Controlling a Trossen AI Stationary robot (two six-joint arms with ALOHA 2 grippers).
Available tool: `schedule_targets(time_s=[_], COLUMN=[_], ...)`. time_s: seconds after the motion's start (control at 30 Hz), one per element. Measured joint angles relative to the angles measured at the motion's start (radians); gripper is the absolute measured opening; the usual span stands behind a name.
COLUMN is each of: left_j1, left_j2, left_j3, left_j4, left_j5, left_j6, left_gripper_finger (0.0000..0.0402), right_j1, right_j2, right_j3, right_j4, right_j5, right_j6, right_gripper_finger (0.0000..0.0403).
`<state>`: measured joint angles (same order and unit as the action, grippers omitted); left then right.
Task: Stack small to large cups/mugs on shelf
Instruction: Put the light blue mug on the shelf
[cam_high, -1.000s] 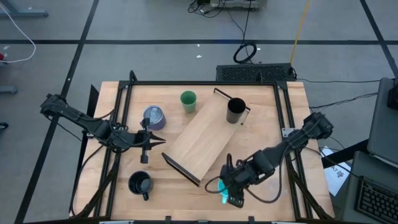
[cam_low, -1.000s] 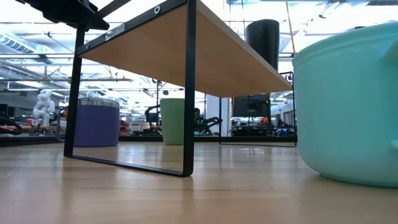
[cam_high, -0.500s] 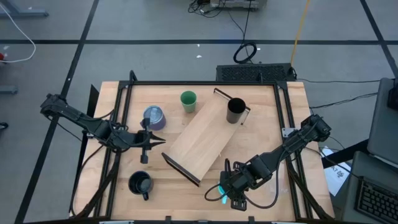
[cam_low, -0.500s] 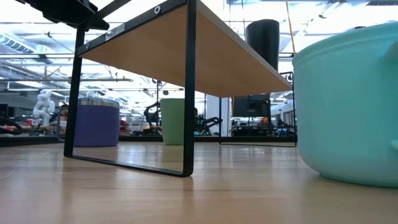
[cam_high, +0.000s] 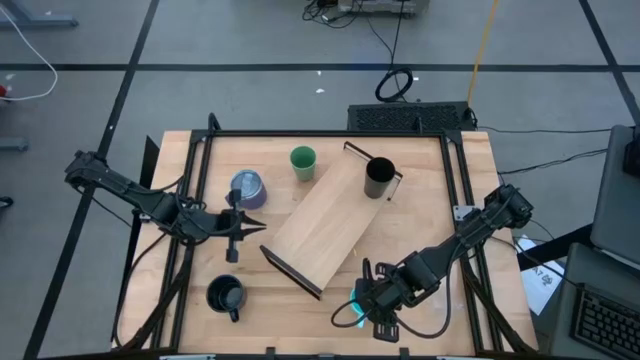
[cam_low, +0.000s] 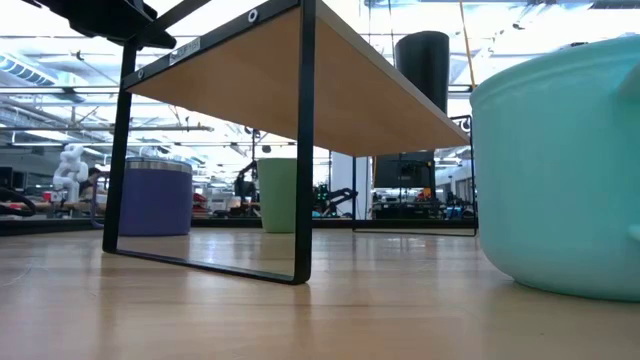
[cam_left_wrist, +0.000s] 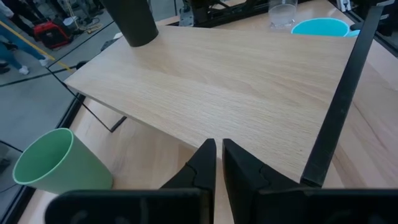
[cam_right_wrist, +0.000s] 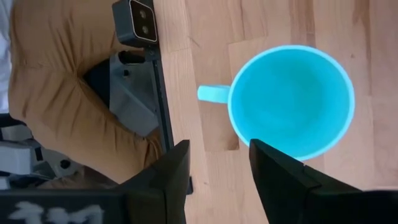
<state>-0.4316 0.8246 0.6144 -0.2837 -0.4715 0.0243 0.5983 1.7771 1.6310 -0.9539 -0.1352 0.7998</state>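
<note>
The cyan mug (cam_right_wrist: 292, 102) stands on its base on the table near the near edge, handle (cam_right_wrist: 213, 93) toward that edge. My right gripper (cam_right_wrist: 217, 155) hangs over it, open, one finger over the rim beside the handle, the other outside; whether it touches does not show. It hides most of the cyan mug (cam_high: 356, 307) from above. The shelf (cam_high: 330, 220) stands slantwise on its black brackets, with the tall black mug (cam_high: 378, 178) on its far end. The green cup (cam_high: 303, 162), purplish mug (cam_high: 248, 188) and squat black mug (cam_high: 227, 296) stand on the table. My left gripper (cam_high: 260, 227) waits shut, left of the shelf.
A tiny clear cup (cam_left_wrist: 283, 14) stands beside the cyan mug (cam_left_wrist: 323, 27). A black frame rail (cam_high: 460, 200) runs along the table's sides. Bare wood (cam_high: 290, 310) lies between the squat black mug and the cyan mug.
My right gripper has rolled a little about its own line above the cyan mug. The mug and the other things have stayed in place.
</note>
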Motion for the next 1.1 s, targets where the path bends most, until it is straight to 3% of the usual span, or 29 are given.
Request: schedule_targets(time_s=[0.37, 1.1], left_j1=[0.001, 0.000], left_j2=[0.000, 0.000], left_j3=[0.000, 0.000], left_j4=[-0.004, -0.004], left_j5=[-0.031, -0.033], left_j6=[0.005, 0.004], left_gripper_finger=[0.0031, 0.0031], right_j1=[0.000, 0.009], right_j2=[0.000, 0.000], right_j3=[0.000, -0.018], right_j4=[0.000, -0.001], right_j5=[0.000, 0.001], right_j6=[-0.012, -0.323], right_gripper_finger=[0.0157, 0.0157])
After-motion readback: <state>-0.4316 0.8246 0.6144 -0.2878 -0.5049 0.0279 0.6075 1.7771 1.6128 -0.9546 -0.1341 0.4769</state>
